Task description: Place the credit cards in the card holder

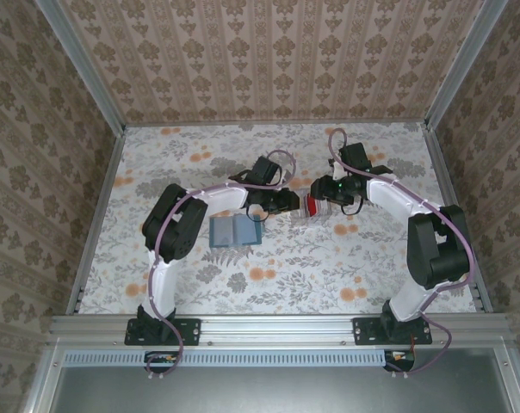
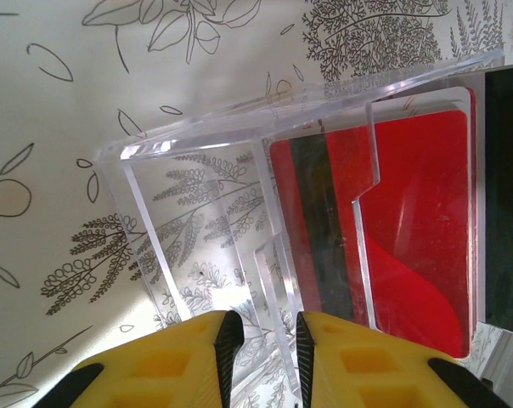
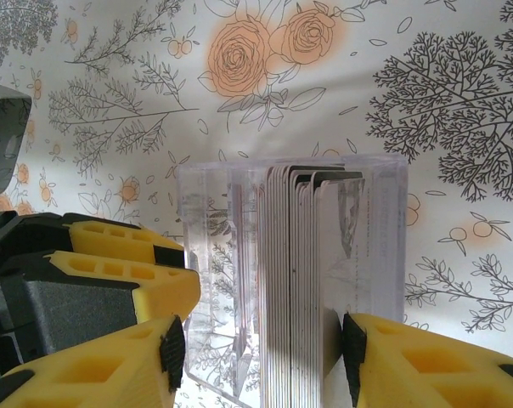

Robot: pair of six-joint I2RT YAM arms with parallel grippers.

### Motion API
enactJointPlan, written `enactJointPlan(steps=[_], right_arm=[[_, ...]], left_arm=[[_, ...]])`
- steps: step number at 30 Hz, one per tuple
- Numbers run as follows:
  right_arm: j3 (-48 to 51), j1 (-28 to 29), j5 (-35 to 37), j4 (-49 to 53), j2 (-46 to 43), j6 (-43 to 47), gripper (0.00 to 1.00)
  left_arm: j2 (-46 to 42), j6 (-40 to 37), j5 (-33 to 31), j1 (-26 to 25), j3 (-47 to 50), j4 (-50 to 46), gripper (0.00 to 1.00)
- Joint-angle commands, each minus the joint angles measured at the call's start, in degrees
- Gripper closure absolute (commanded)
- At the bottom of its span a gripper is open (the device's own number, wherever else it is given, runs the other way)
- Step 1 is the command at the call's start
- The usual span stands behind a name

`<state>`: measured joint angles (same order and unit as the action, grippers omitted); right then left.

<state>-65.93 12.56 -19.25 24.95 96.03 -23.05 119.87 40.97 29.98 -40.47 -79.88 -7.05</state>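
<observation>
Cards (image 3: pixel 292 255) stand in the clear tray (image 3: pixel 207 238) inside the half-open right pincer (image 3: pixel 261 348); the left pincer (image 2: pixel 265 330) is part open by its wall.

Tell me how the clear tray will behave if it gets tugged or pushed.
The clear tray looks like stiff, glossy hard plastic: probably won't flex, possibly slippery to grip. It seems light, so lifting the tightly packed cards would likely drag or tip it unless the left hand, part open by its wall, holds firm.
</observation>
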Motion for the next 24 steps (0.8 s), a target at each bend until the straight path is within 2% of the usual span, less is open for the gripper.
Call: enactJointPlan(steps=[1,11,24], right_arm=[[-1.84,0.88,-0.37,1.2,-2.21,0.94,0.47],[-1.74,0.71,0.42,1.68,-2.51,1.45,0.52],[-1.83,0.6,1.46,2.43,-3.19,1.69,0.66]], left_arm=[[0.62,0.44,0.66,-1.03,0.86,0.24,0.72],[-0.34,0.8,-0.14,-0.54,2.62,0.72,0.72],[-0.76,0.87,-0.28,-0.13,3.27,0.9,0.72]])
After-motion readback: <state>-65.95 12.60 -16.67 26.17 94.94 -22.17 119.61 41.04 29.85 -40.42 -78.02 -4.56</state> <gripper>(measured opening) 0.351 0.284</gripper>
